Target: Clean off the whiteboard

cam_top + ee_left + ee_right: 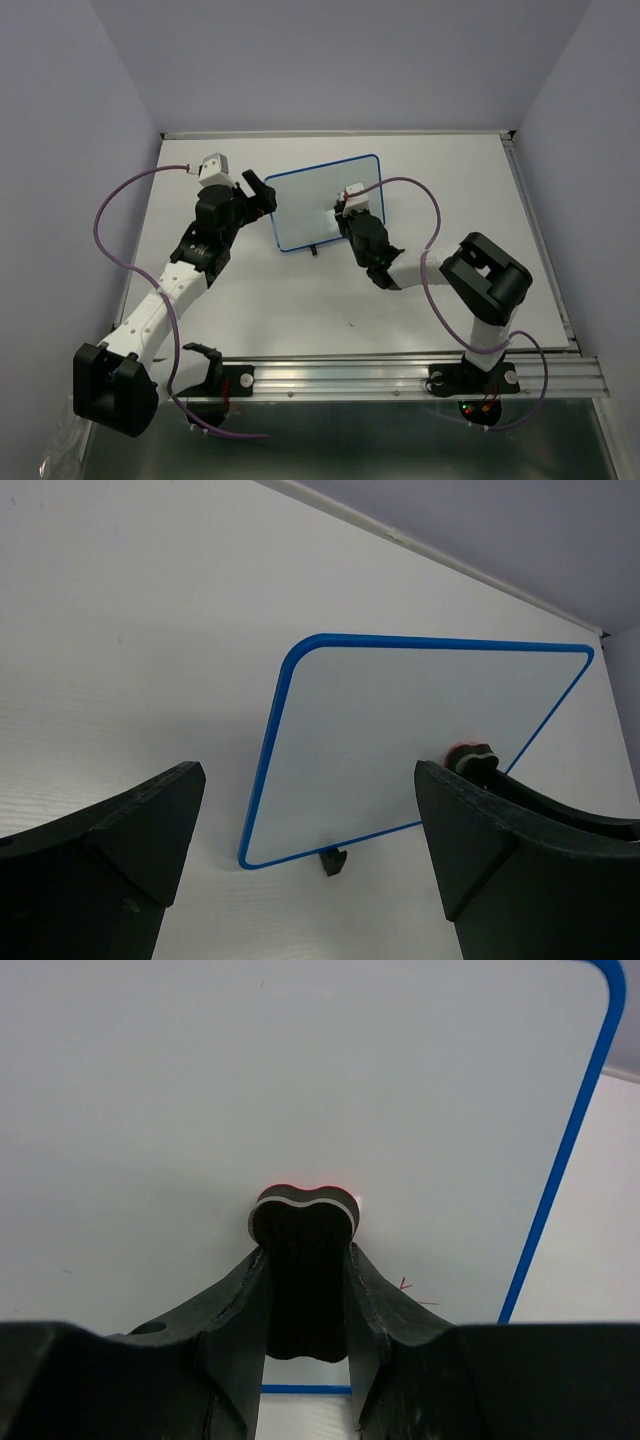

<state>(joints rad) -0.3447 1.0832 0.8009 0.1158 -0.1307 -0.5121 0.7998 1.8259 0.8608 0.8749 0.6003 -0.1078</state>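
Blue edging runs round the one whiteboard, which stands toward the far middle of the white tabletop, between the two arms. A single small black foot shows under its near edge. From the left wrist the board looks tilted up off the tabletop on that foot.

The writing face is almost entirely white. The only trace is one tiny cluster of red strokes near the lower right corner of the board.

There are two claws. The right claw reaches over the board's right part, and its fingers are drawn narrow around one black eraser block with a thin white and red layer at its tip. That tip is pressed to the board face, as the right claw shows from its own wrist.

The left claw sits just beside the board's left edge, spread wide and holding nothing. In its own view the board lies beyond the gap.

Two purple cables, one per arm, loop above the tabletop.
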